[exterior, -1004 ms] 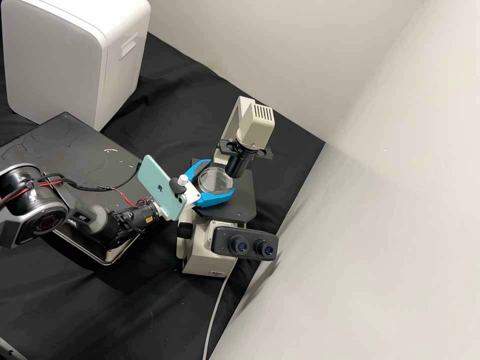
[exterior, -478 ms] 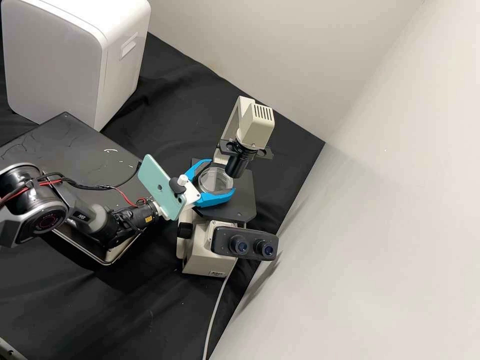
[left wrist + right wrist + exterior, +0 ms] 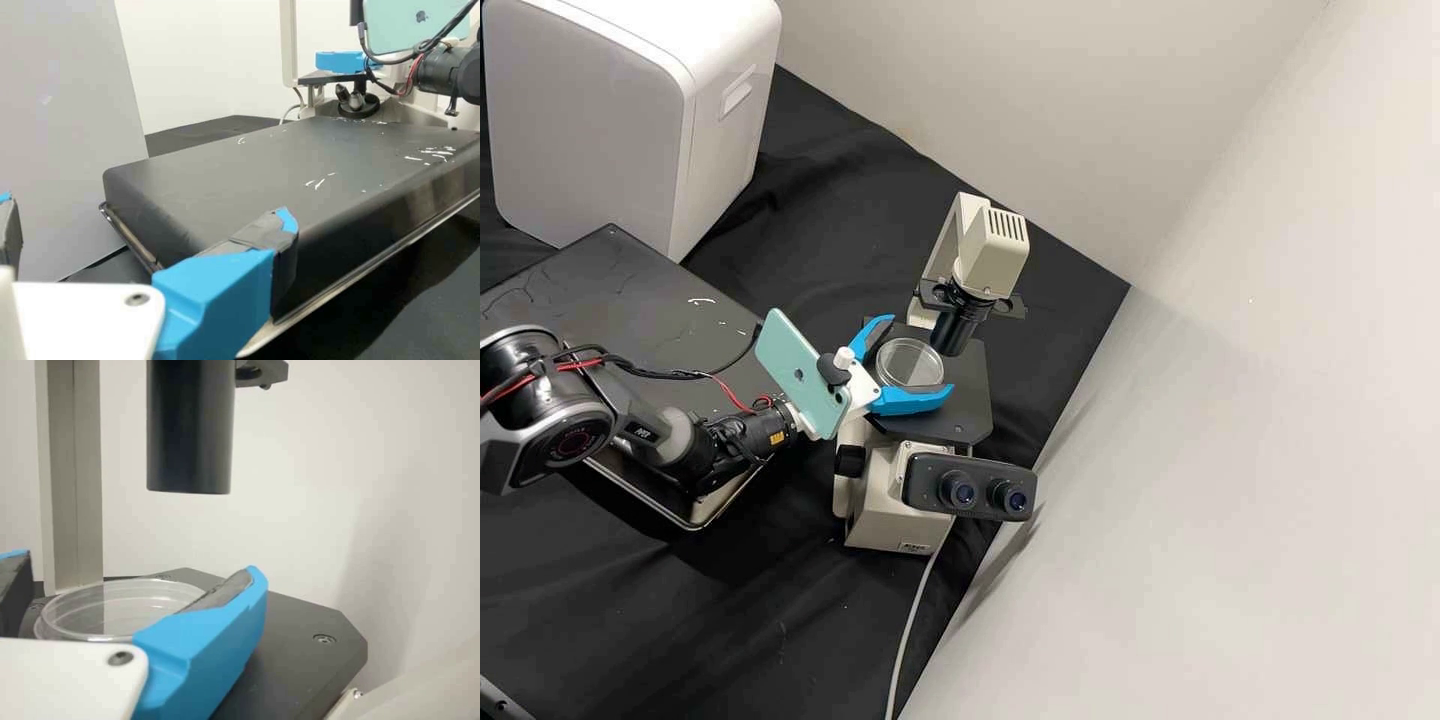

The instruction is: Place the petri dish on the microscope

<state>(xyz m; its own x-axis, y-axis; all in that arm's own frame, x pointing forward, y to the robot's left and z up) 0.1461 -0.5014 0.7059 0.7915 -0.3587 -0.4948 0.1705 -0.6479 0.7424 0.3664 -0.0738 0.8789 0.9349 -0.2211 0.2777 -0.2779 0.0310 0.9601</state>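
High view: right end effector (image 3: 920,356), fingers slightly parted, brackets the petri dish (image 3: 910,365), which lies flat between them on the stage (image 3: 972,405) of the microscope (image 3: 900,490). Left wrist view: left end effector (image 3: 142,214) wide open, holding nothing; black tray (image 3: 300,172) just ahead. Right wrist view: petri dish between the fingers, black tube (image 3: 189,427) above

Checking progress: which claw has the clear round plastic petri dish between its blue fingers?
The right claw, at the beige microscope's black stage; the left claw sits beside the flat black tray.
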